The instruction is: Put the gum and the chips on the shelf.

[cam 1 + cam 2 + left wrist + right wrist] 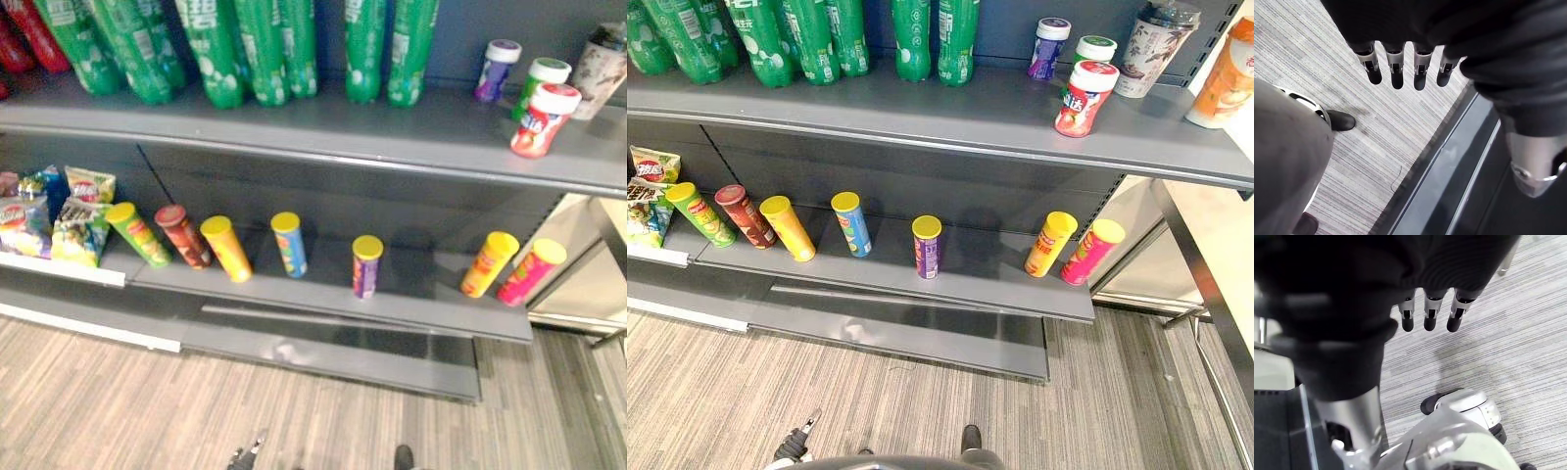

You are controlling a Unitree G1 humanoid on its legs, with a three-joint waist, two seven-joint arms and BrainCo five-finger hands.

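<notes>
Hanging relaxed over floor [1308, 54]: L robot hand [1397, 73], R robot hand [1430, 316].

Printed labels, none legible
Lettering is showing on the green bottles [911, 39], the gum jars [1084, 98], the chip cans [927, 247] and the snack bags [78, 220], but it is coming out too small to make out

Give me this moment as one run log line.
left hand: open, empty | right hand: open, empty | chip cans: lower shelf | gum bottles: upper shelf
</notes>
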